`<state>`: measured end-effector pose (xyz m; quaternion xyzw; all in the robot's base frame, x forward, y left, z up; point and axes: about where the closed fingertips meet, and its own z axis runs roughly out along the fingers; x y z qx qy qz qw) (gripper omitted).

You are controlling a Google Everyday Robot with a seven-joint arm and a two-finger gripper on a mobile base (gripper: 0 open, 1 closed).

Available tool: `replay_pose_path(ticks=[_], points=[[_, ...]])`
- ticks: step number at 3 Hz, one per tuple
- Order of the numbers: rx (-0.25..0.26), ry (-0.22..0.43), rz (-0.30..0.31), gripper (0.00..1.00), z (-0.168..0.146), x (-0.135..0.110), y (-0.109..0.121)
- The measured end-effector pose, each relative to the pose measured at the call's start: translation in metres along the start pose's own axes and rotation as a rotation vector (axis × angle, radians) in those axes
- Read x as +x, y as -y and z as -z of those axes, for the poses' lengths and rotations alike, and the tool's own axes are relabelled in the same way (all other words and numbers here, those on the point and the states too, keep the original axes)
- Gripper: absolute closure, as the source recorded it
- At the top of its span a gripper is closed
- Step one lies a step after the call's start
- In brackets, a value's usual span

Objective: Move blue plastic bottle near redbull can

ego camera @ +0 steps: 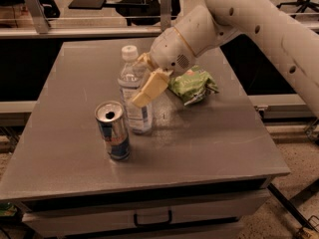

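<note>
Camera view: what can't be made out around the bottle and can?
- gripper, against the right side of the blue plastic bottle: its fingers hide part of the bottle.
- redbull can, front-left of the bottle: print too blurred to read.
- green bag: left end hidden by the wrist.

no readable text, redbull can (113, 133) shows only a red marking, blue plastic bottle (128, 79) label illegible, gripper (142, 87) at the bottle
</note>
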<state>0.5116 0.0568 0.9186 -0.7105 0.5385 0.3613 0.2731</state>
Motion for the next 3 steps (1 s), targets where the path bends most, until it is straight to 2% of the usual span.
replay_pose_path(ticks=[1,2,3], points=[[-0.022,0.004,0.024,0.2,-0.0014,0.0058,-0.006],[-0.034,0.013,0.054,0.0,-0.0022,0.0097,-0.0096],[-0.032,0.013,0.055,0.0,-0.0022,0.0098,-0.0095]])
